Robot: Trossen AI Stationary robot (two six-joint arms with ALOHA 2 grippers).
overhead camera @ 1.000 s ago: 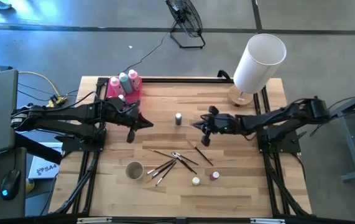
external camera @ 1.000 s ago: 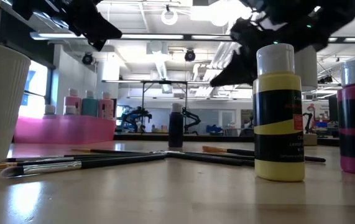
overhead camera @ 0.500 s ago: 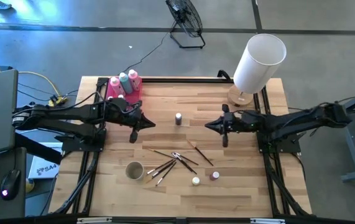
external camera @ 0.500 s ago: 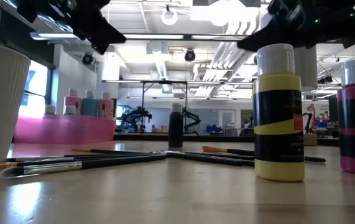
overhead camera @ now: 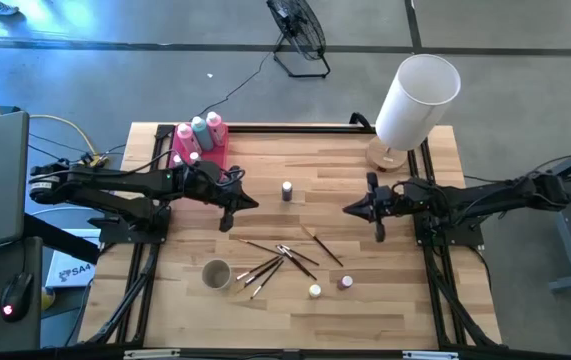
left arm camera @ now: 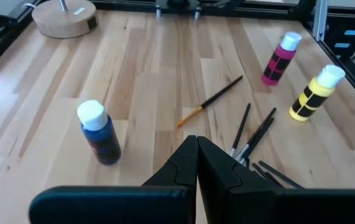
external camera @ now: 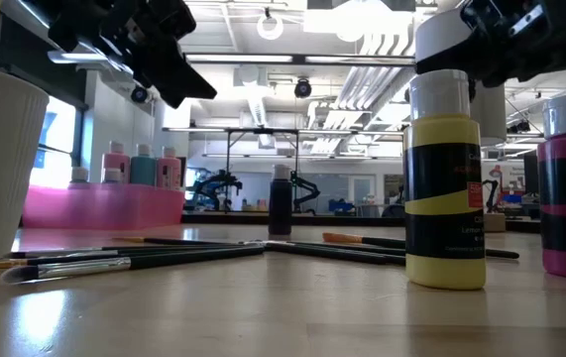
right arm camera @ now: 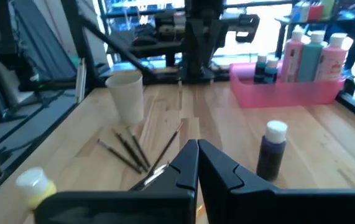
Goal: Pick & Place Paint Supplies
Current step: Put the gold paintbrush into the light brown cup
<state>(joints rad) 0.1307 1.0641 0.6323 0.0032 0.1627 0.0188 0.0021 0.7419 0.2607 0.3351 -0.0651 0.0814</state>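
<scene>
Paint supplies lie in two groups, best placed against the pink tray (overhead camera: 187, 152) at the desk's (overhead camera: 365, 300) far left corner. Inside the tray stand two pink squeeze bottles (overhead camera: 183, 134) and a teal squeeze bottle (overhead camera: 198, 128), upright with white caps, and what look like small pots sit at its front edge; the tray seems to be where supplies get collected, so these probably count as placed.

Well away from the tray, out on the bare wood, the rest is still loose. A dark pot with a white cap (overhead camera: 287, 190) stands alone toward the desk's middle. Farther from the tray, the brushes (overhead camera: 280, 258) lie flat and crossed in a scattered fan beside a white cup (overhead camera: 216, 273), and a yellow pot (overhead camera: 315, 291) and a magenta pot (overhead camera: 346, 283) stand upright near the front edge.

Just off the tray's inner side, the left hand (overhead camera: 250, 205) hangs above the desk with its fingers pressed together, holding nothing. The right hand (overhead camera: 350, 209) hovers beyond the dark pot, on the side away from the tray, also closed and empty, pointing back toward it. Both sit above the wood, likely poised between picks. A white cylinder lampshade (overhead camera: 417, 100) on a wooden base leans at the far right corner, clear of the work.
</scene>
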